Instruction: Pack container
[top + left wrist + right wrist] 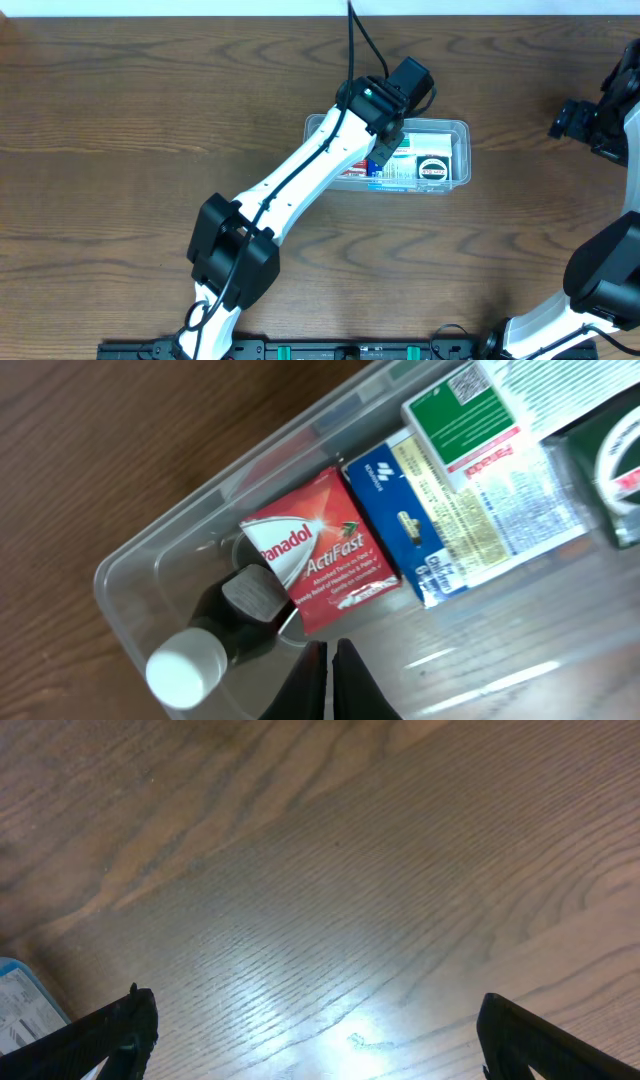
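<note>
The table [120, 120] shows bare wood on every side of the container [460, 128], which sits right of centre, near the far edge. The left arm [300, 175] crosses the container's left half and hides it from overhead.

Contents, by wrist view:
- Blue box [400, 510]: print too small to read.
- Red box [320, 555]: reads "Panadol ActiFast".
- Green-and-white box [465, 415]: cut off by the frame.
- Dark bottle [240, 610], white cap: lying in the corner, touching the red box.

Left gripper [330, 670]: fingers pressed together, over the container's inside. Right gripper [315, 1020]: spread wide over bare table, well apart from the container.
</note>
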